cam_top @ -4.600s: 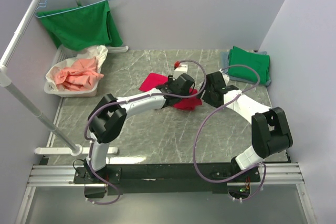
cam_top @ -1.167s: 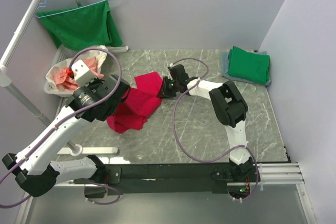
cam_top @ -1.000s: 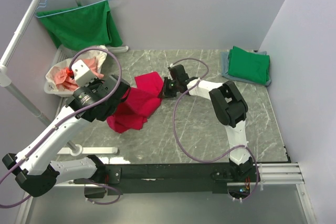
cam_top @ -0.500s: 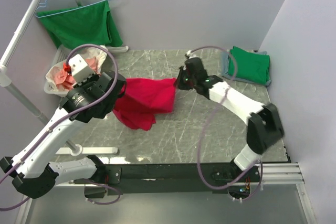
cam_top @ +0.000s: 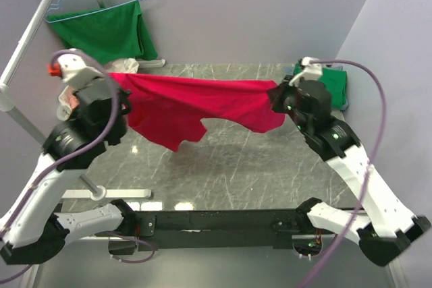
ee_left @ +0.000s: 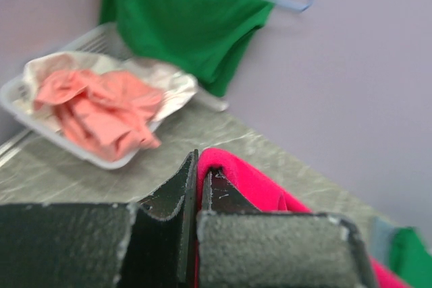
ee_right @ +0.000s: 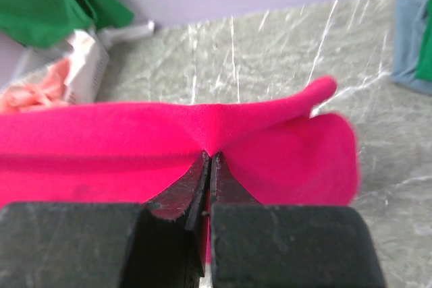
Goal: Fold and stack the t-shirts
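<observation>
Red t-shirt [cam_top: 202,102] now lifted, spread between your left gripper [ee_left: 200,170] and right gripper [ee_right: 208,160], both clamped on cloth; lay flat next.

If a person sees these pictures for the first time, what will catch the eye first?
The red t-shirt, stretched in the air between the left gripper and the right gripper, both shut on it. Next, the green garment on a hanger at the back left, and the folded green t-shirt at the back right corner.
</observation>
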